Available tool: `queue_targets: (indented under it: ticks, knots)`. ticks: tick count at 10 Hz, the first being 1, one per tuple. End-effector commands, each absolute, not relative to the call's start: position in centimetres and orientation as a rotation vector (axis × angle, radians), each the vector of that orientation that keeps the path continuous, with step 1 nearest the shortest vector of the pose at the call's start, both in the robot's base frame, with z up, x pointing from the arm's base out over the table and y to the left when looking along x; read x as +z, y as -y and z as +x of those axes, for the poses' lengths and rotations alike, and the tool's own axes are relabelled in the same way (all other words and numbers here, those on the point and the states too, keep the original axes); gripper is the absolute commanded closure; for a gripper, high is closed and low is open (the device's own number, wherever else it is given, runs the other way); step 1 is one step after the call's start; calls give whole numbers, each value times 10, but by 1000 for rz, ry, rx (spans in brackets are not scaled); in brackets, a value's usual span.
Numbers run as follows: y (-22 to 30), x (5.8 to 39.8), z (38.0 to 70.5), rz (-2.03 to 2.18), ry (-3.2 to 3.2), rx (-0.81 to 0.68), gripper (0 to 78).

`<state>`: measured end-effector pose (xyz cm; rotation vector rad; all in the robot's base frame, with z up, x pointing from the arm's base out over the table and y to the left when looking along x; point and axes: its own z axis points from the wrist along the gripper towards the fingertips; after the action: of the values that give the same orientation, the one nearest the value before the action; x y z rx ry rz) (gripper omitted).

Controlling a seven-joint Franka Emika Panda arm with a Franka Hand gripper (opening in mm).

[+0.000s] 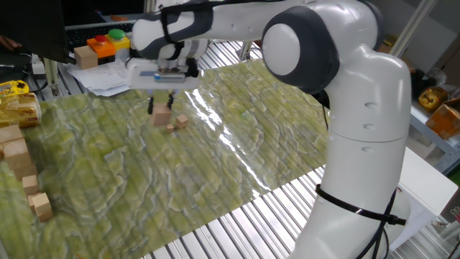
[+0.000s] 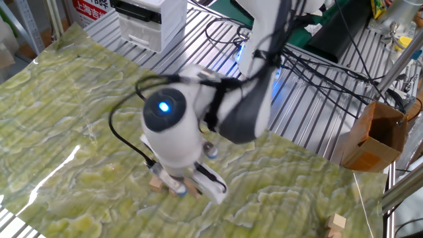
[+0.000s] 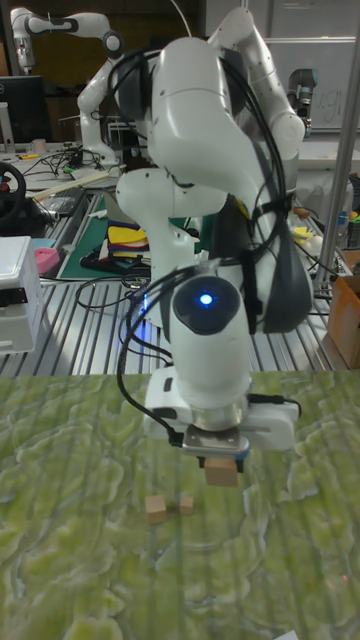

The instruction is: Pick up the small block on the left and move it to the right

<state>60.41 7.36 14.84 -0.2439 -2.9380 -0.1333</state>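
The small block (image 1: 161, 119) is a light-tan wooden cube held between the fingers of my gripper (image 1: 162, 110), which is shut on it just above the green mat (image 1: 215, 173). In the tall fixed view the small block (image 3: 221, 473) hangs under the gripper (image 3: 220, 462), clear of the mat. Two tinier tan cubes (image 1: 181, 121) (image 1: 170, 127) lie on the mat just beside it, also seen as cubes (image 3: 155, 508) (image 3: 186, 504). In the other fixed view the gripper (image 2: 188, 188) is blurred and hides the block.
Longer wooden blocks (image 1: 18, 162) are stacked at the mat's left edge, with another block (image 1: 40, 205) in front. A button box (image 1: 108, 42) and papers (image 1: 108, 72) lie behind. A cardboard box (image 2: 373, 135) and a printer (image 2: 149, 20) stand off the mat.
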Motion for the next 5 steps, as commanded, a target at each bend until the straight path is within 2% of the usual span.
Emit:
queue_targets:
  ticks: [1,5]
  knots:
    - [-84,131,608,-267,2945,-120,759]
    - [-86,122,604,-311,2951,-99,759]
